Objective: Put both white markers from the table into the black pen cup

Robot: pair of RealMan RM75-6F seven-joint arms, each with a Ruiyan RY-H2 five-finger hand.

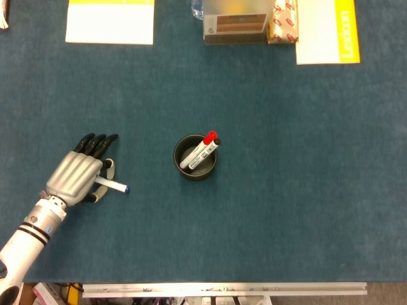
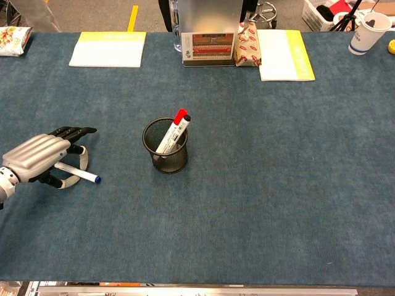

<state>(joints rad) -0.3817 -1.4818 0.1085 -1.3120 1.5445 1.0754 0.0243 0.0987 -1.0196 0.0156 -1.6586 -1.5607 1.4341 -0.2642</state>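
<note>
1. Blue felt covers the table point(image 1: 286, 190), which runs wide from the near edge to a far row of papers and boxes.
2. One black mesh pen cup point(image 1: 195, 157) stands near the middle; inside it lean what look like two markers, one red-capped point(image 1: 205, 145) and one black-capped point(image 1: 202, 154), both with white barrels.
3. One more white marker point(image 1: 113, 185), with a blue cap at its right end, lies at the left of the table, well apart from the cup.
4. One hand shows: the left hand point(image 1: 79, 173) sits over that marker, palm down, its dark fingertips point(image 1: 95, 143) held close together and pointing far; the thumb curls beside the barrel, but whether it pinches the marker I cannot tell.
5. Two yellow-and-white pads lie along the far edge: one at far left point(image 1: 110, 21), one at far right point(image 1: 325, 30) printed "Lexicon".
6. Between them stand one brown box point(image 1: 235, 25) and one red-and-white packet point(image 1: 284, 25); their print is too small to read.
7. One paper cup point(image 2: 369, 31) stands at the far right corner in the chest view.
</note>
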